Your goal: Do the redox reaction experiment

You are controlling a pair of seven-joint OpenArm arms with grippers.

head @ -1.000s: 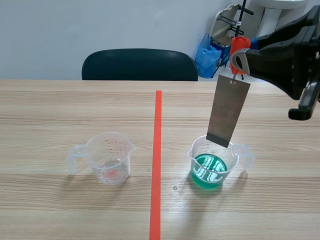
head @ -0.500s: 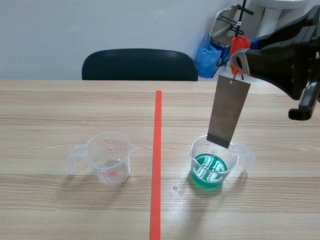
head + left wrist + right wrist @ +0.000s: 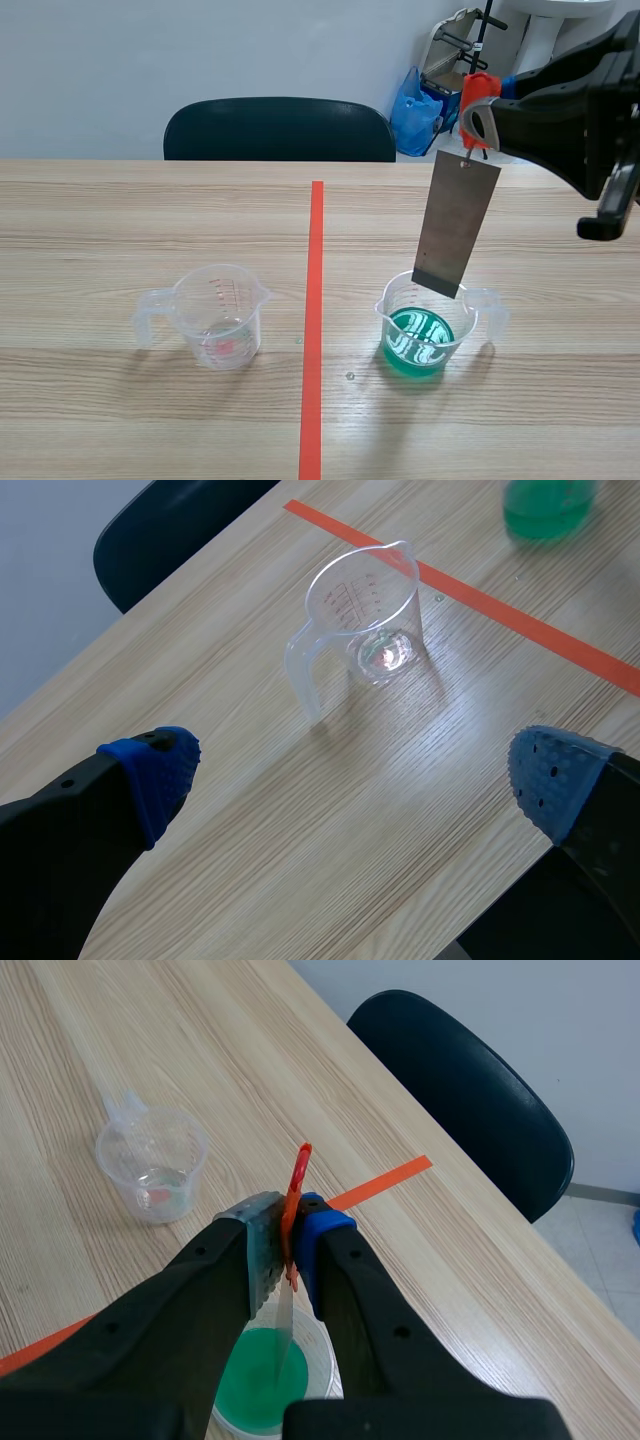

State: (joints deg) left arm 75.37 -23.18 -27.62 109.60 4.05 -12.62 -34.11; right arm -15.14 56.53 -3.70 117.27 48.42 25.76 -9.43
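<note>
Left gripper [image 3: 350,780], fingers spread, near left, short of the empty cup [image 3: 218,318]. Right: cup of green solution [image 3: 430,330]. Above its rim, the metal strip [image 3: 456,225] hangs from a red clip [image 3: 478,95] pinched by the right gripper [image 3: 290,1250]. Nothing has shifted, so immersion is judged pending.

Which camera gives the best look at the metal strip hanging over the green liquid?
The scene view: the metal strip shows its whole flat face, hanging from the red clip in the right end effector. The right wrist view sees only its thin edge; the left wrist view misses it.
</note>
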